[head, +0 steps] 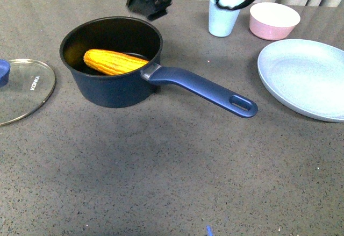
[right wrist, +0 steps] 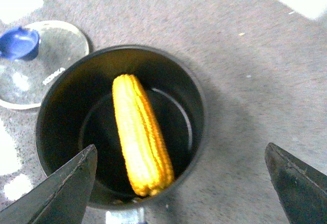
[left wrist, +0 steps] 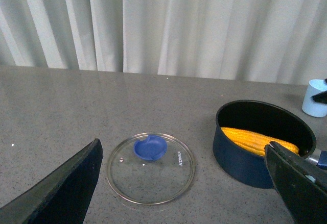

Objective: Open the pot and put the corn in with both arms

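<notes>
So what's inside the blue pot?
One yellow corn lies inside the pot, leaning against its wall. Nothing else shows on the black bottom, though the spot under the corn is hidden.

One pot (head: 113, 88), one corn (head: 114, 62), one lid (head: 24, 90), one cup (head: 224, 14), one bowl (head: 274, 20), apparently one plate (head: 303, 77).

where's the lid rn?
The glass lid lies flat on the table at the far left of the front view, just left of the pot, which holds the corn.
</notes>
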